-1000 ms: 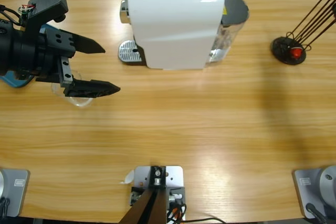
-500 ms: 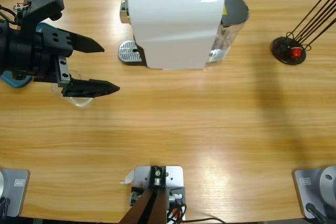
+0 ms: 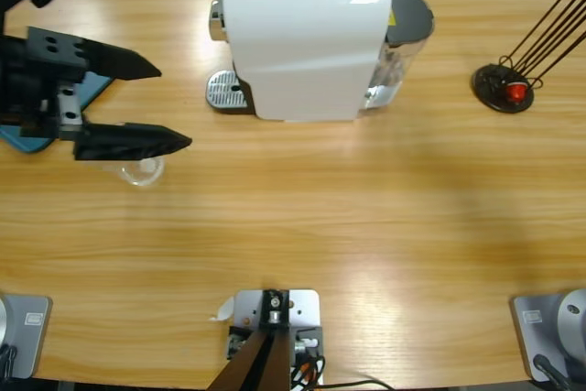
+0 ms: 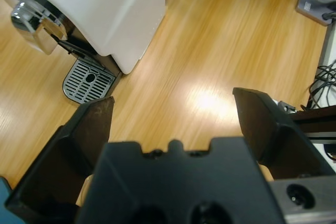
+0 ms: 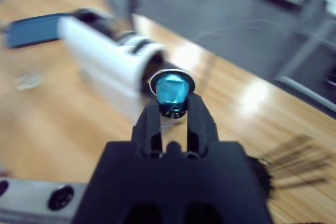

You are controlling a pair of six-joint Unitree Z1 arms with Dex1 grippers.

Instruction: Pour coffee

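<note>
A small clear glass tumbler [image 3: 139, 171] stands on the table at the left; I cannot make out coffee in it. My left gripper [image 3: 174, 105] is open and empty, its lower jaw just above the tumbler's far rim. In the left wrist view the same gripper [image 4: 173, 100] points toward the white coffee machine [image 4: 105, 9] and its drip tray [image 4: 88, 81]. My right gripper [image 5: 172, 109] is shut on a blue capsule [image 5: 172, 94], high over the table and aimed toward the machine [image 5: 105, 56]. In the high view the right arm only just shows at the top right corner.
The coffee machine [image 3: 307, 38] stands at the back middle with its metal drip tray [image 3: 227, 91] on its left. A black wire capsule rack [image 3: 504, 89] holding a red capsule [image 3: 517, 92] is at the back right. A blue tray [image 3: 18, 139] lies under the left arm.
The left arm has risen a little, jaws still open, uncovering more of the tumbler. A bit of the right arm has appeared at the top right corner.
</note>
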